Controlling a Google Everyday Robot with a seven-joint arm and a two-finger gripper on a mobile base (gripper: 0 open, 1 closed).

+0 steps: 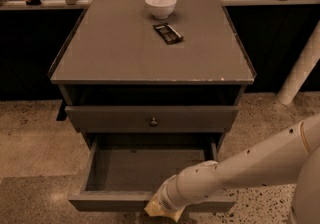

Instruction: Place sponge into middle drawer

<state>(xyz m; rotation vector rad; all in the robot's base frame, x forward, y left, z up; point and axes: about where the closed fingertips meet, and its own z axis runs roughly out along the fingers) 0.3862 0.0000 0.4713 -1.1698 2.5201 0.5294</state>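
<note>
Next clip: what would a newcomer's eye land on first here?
The white robot arm reaching in from the right, its gripper at the front edge of the open grey middle drawer with a pale yellow sponge at its tip. Next, the white bowl and dark snack bar at the back of the grey cabinet top.

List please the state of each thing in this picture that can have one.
middle drawer: pulled open.
upper drawer: shut.
sponge: at the gripper, over the open drawer's front edge, not yet inside.
gripper: low at the middle drawer's front edge, with the sponge.
white bowl: upright on the cabinet top.
snack bar: lying flat near the bowl.
</note>
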